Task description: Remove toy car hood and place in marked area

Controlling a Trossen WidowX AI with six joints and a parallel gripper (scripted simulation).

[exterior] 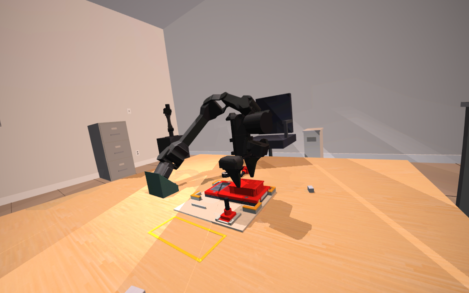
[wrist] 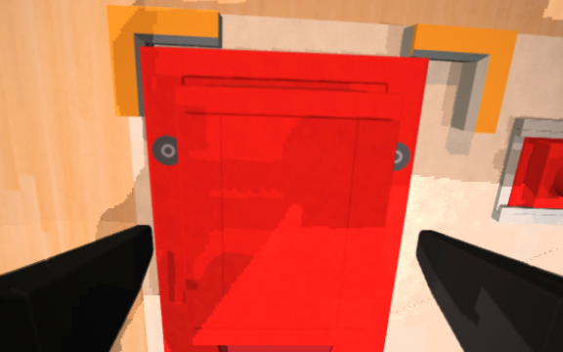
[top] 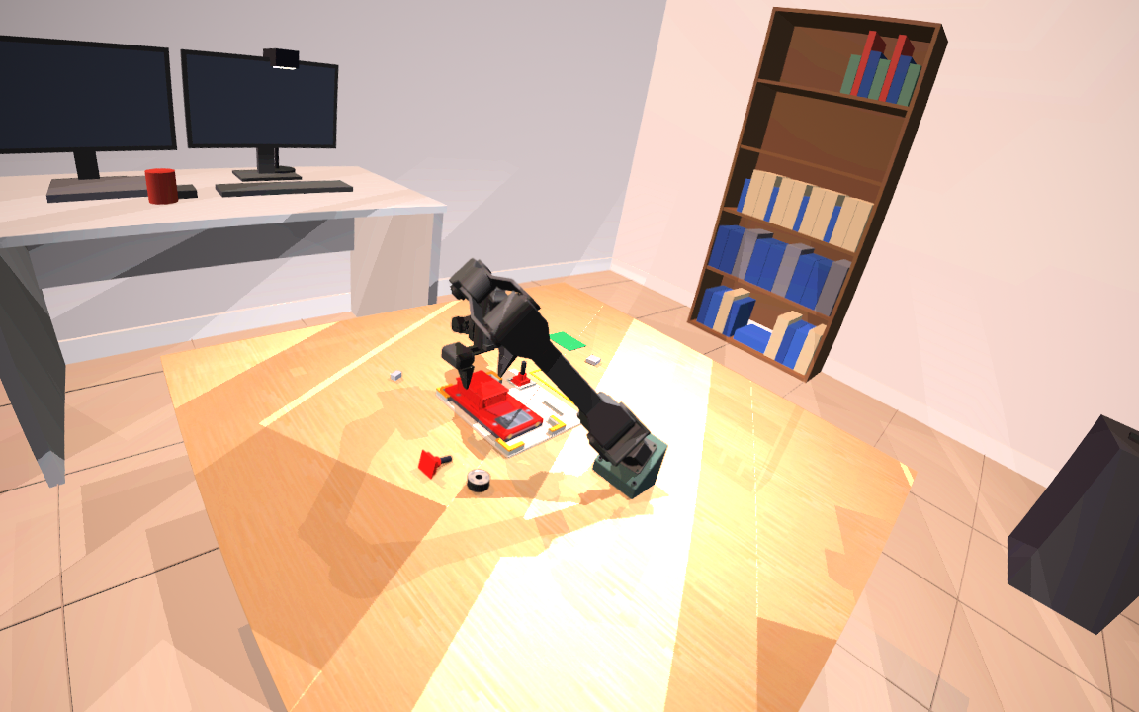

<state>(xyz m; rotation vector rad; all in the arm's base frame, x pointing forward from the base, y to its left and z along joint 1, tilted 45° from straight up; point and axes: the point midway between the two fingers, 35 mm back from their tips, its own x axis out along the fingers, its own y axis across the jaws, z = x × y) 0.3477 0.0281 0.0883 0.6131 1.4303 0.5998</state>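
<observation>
From where I sit, the hood (top: 491, 390) (exterior: 248, 187) (wrist: 286, 205) is a plain, bright red block, boxy and flat-topped, standing proud of the matching red toy car (top: 481, 414) (exterior: 222, 195) (wrist: 286, 66). In my wrist view its top fills the middle, crossed by thin darker lines and patches of shadow, with a round grey fitting partly tucked under its edge. It's on the car — not in the marked area (top: 542, 376) (exterior: 174, 246), whose yellow outline lies on the table beside the pale board (top: 547, 431) (exterior: 207, 215) (wrist: 457, 215).

My gripper (top: 484, 381) (exterior: 245, 182) (wrist: 286, 241) is spread about as wide as it goes and has hold of nothing. Its fingers point down, one to each side of the hood in the wrist view — whether either tip brushes the car, I can't tell. The car sits on the board among orange-topped corner brackets (top: 511, 445) (exterior: 252, 207) (wrist: 497, 44).
</observation>
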